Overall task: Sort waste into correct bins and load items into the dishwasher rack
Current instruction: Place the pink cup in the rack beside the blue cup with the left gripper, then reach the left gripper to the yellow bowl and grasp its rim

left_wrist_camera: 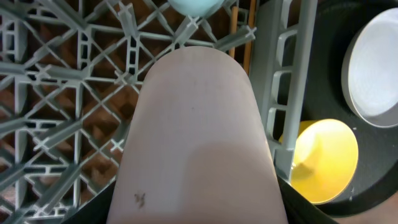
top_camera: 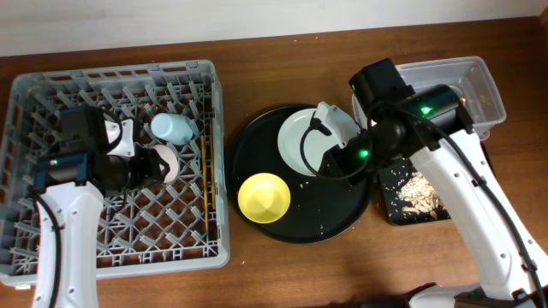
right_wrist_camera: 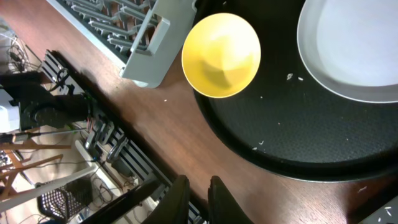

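Left gripper (top_camera: 151,164) is over the dishwasher rack (top_camera: 34,94), clamped on the pink cup (left_wrist_camera: 199,137). The cup fills the left wrist view and hides the fingers, so the grip is my read from the overhead. It's held on its side, low over the peg grid, and I'd say it's being lined up for a slot just beside the light-blue cup (top_camera: 171,128), which already sits in the rack. The chopsticks (top_camera: 208,171) lie along the rack's right wall, inside it.

Right gripper (right_wrist_camera: 198,182) hangs above the round black tray (top_camera: 257,137). Its fingers are nearly together with nothing between them, so it's closed and empty. I think it's parked high to keep out of the way while I work the left side.

Still to load: the yellow bowl (right_wrist_camera: 221,56), upright on the tray's left part, and the pale plate (right_wrist_camera: 354,50), flat next to it. Both are near the rack wall, which should make for a short carry.

The food scraps (top_camera: 419,192) are piled in the shallow black tray (top_camera: 385,210) at the right. The clear tub (top_camera: 479,73) is behind it, and I can't make out its contents. A few crumbs are left on the round tray.

Progress: cups about done, bowl and plate pending.
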{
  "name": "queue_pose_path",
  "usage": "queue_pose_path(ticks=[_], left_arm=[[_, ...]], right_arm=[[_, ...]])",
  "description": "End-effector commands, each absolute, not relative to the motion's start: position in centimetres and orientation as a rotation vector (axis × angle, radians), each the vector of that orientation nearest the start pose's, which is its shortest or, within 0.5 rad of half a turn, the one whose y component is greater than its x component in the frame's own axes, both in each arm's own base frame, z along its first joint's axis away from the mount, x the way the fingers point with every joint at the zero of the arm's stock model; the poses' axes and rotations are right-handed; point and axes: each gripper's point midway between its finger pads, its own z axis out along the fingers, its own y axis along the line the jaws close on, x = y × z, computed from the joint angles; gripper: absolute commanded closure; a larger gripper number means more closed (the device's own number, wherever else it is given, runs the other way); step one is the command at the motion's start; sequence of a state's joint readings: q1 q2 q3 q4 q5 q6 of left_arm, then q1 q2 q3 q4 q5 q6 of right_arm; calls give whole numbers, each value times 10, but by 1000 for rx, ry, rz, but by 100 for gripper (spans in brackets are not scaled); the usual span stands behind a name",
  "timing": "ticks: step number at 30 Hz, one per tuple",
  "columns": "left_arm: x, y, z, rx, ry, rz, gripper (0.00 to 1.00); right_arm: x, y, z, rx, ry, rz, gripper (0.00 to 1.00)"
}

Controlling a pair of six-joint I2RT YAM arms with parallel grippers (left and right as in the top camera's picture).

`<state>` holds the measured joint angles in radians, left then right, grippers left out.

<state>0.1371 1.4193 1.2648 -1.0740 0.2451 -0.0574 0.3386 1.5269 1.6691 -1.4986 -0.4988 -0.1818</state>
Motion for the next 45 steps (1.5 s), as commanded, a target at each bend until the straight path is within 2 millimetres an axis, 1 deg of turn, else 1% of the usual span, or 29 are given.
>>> queue_pose_path(ticks=[1,6,8,9,11,19,21,24,28,29,30,31,32,33,34,35,36,37,40,41,42,43,44,45], left_arm=[[317,3,159,-235,2752,-317,63],[321,3,141,-241,2737,-317,63],[321,3,137,-241,2734,-316,62],[322,3,136,-240,2731,-316,62],[323,3,135,-238,2728,-319,53],[327,3,137,-233,2710,-318,52],[329,1,136,-229,2707,-326,53],[334,-8,130,-192,2719,-324,53],[335,-7,129,-194,2720,-322,52],[335,-4,129,-201,2722,-301,52],[334,2,127,-241,2728,-249,52],[334,2,127,-243,2728,-251,52],[334,2,127,-251,2728,-253,50],[334,2,127,-251,2728,-252,39],[334,2,127,-251,2728,-252,29],[334,2,127,-251,2728,-252,23],[334,2,127,-251,2728,-252,14],[334,2,127,-251,2728,-252,1],[335,2,128,-265,2722,-254,1],[335,3,129,-264,2719,-254,1],[337,0,133,-257,2711,-279,4],[338,-10,139,-238,2701,-357,9],[338,-21,145,-216,2683,-443,11],[337,-30,151,-196,2666,-515,18]], right_arm=[[248,170,249,-796,2771,734,86],[248,170,249,-796,2772,734,86],[248,170,249,-796,2773,734,86],[248,170,249,-796,2773,735,86],[248,170,249,-796,2773,735,86],[247,170,249,-796,2775,734,86],[247,170,249,-796,2775,734,86],[247,170,249,-795,2776,734,85],[246,170,249,-795,2780,735,85],[246,170,249,-795,2780,735,85],[246,170,249,-795,2780,735,85],[246,170,249,-795,2780,735,85],[246,170,249,-795,2780,735,85],[246,170,249,-795,2780,735,85],[246,170,249,-795,2780,735,85],[246,170,249,-795,2780,735,85],[246,170,249,-795,2780,735,85],[246,170,249,-795,2780,735,85],[246,170,249,-795,2779,735,85],[246,170,249,-795,2779,735,80],[248,170,249,-796,2774,727,75],[252,168,248,-794,2769,698,72],[258,165,247,-791,2756,658,65],[260,166,248,-791,2744,654,59]])
